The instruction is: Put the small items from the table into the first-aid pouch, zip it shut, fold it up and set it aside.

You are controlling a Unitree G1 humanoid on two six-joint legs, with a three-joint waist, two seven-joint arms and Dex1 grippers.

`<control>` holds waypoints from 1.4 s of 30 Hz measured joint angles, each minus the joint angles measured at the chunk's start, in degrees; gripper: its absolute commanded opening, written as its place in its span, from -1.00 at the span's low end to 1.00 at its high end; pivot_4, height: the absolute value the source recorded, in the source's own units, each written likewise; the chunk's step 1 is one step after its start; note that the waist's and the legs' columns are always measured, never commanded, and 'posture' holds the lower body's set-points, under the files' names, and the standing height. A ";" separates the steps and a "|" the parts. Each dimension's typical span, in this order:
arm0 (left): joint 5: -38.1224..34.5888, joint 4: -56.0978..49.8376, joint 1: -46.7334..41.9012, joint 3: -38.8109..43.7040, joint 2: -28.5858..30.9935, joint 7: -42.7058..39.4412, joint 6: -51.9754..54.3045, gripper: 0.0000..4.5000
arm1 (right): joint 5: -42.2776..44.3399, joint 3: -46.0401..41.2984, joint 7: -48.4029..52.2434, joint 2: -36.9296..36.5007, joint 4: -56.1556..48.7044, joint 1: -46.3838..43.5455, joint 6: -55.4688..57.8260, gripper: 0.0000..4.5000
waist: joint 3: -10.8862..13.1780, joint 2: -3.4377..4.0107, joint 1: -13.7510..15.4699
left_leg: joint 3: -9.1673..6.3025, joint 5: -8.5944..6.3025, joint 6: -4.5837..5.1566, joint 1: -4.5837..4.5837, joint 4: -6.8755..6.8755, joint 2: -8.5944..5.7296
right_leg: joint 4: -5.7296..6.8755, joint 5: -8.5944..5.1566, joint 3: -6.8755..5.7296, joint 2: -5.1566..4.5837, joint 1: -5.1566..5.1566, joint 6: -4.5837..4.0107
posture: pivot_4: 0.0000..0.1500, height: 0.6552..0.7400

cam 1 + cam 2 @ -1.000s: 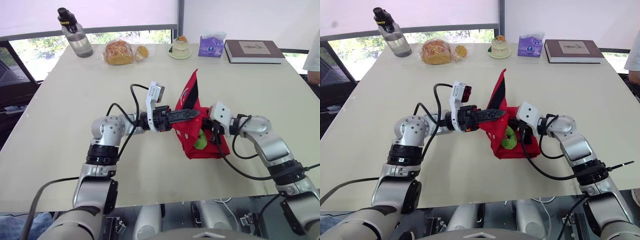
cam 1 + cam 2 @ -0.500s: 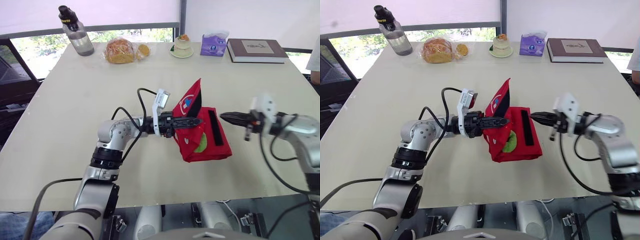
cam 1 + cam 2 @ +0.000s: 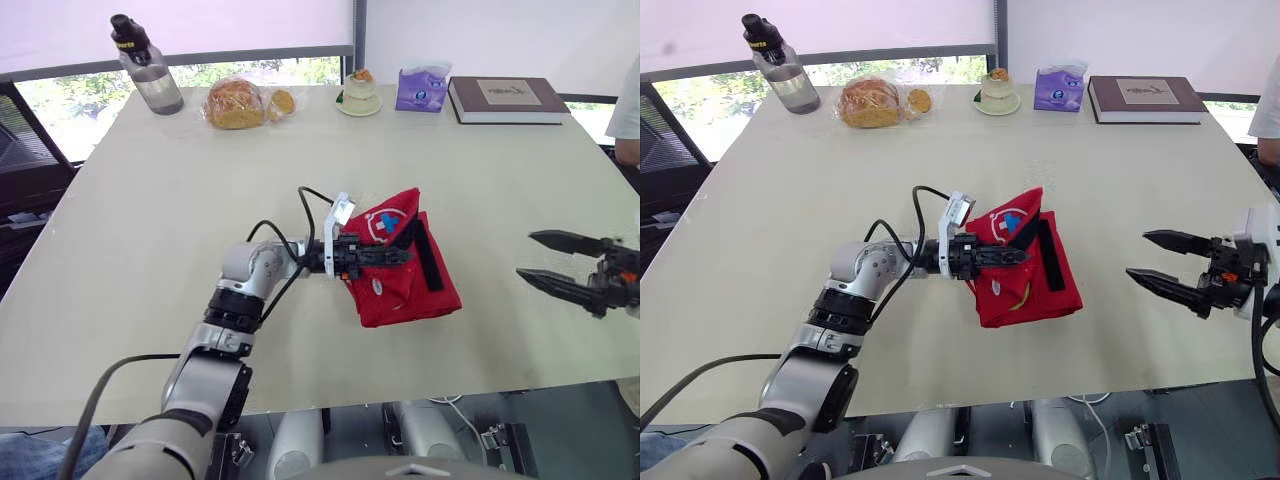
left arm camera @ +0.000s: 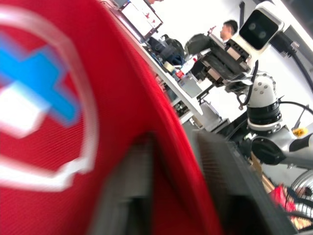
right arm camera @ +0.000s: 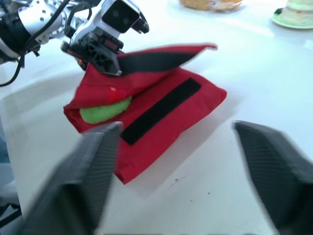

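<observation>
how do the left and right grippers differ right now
The left gripper is slightly open at the flap of the red first-aid pouch; the right gripper is open and holds nothing. The left gripper touches the pouch and holds its flap partly raised; the right gripper hangs apart from it, near the right edge of the table. Both have two black fingers and point toward the pouch from opposite sides.

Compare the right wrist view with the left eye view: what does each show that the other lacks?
Right wrist view: a green item tucked under the raised flap. Left eye view: the bottle, tissue pack and book along the far edge of the table. Both: the red pouch, its black strip, the left pincer slightly open at the flap, and the open right pincer.
</observation>
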 measured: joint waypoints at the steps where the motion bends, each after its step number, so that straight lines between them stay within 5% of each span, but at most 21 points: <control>1: 0.05 0.34 -0.16 -0.16 -0.31 -0.76 -0.33 0.59 | 0.40 -1.10 -0.94 0.44 -0.81 1.17 0.17 1.00 | 0.00 0.00 0.07 | -0.02 0.00 0.00 -0.01 -0.01 0.00 | 0.00 0.00 -0.01 0.00 0.00 0.00 | 1.00 1.00; 3: 0.18 0.73 -0.27 -0.16 -0.68 -1.67 -0.71 0.97 | 0.86 -1.74 -2.20 0.84 -1.98 2.50 0.35 1.00 | 0.00 0.00 0.09 | -0.02 0.00 0.00 -0.01 -0.01 0.00 | 0.00 0.00 -0.01 0.00 0.00 0.00 | 1.00 1.00; 4: 0.38 0.75 -0.34 -0.17 -0.78 -2.24 -0.89 0.99 | 1.18 -1.82 -2.71 0.85 -2.64 3.05 0.48 1.00 | 0.00 0.00 0.08 | -0.02 0.00 0.00 0.00 0.00 0.00 | 0.00 0.00 -0.01 0.00 0.00 0.00 | 1.00 1.00; 18: 2.22 0.92 -0.43 -0.76 -1.05 -3.54 -0.73 0.99 | 3.95 -4.02 -2.18 0.67 -3.54 5.96 0.82 1.00 | 0.00 0.00 0.19 | -0.03 0.00 0.00 -0.02 0.03 -0.01 | 0.00 0.00 -0.01 0.00 0.01 0.00 | 1.00 1.00; 29: 18.80 -8.91 0.83 -14.15 2.41 -3.11 -19.06 0.99 | 3.02 -5.11 -0.71 0.67 -2.58 7.51 -2.23 1.00 | -0.02 0.02 0.46 | 0.03 0.00 0.00 0.09 0.05 -0.03 | 0.00 -0.02 0.11 0.00 0.10 -0.03 | 1.00 1.00; 33: 22.94 -9.14 1.11 -17.21 3.85 -5.36 -24.63 0.48 | 2.88 -5.11 -0.75 0.68 -2.58 7.61 -2.58 1.00 | -0.03 0.03 0.42 | 0.04 0.00 0.00 0.10 0.04 -0.02 | -0.01 -0.04 0.11 0.00 0.10 -0.06 | 1.00 1.00; 40: 23.32 -6.60 1.05 -18.32 3.02 -10.20 -26.58 -0.96 | 2.77 -5.11 -1.04 0.84 -2.83 8.72 -2.96 1.00 | -0.02 0.03 0.42 | 0.03 0.00 0.01 0.08 -0.01 -0.02 | -0.03 -0.03 0.10 0.01 0.09 -0.04 | 1.00 1.00; 42: 22.24 -5.73 0.83 -17.38 1.79 -10.76 -25.92 -0.99 | 2.76 -5.11 -1.21 0.86 -3.10 8.95 -2.99 1.00 | -0.02 0.03 0.46 | 0.02 0.00 0.01 0.06 0.00 -0.02 | -0.03 -0.03 0.09 0.01 0.09 -0.03 | 1.00 1.00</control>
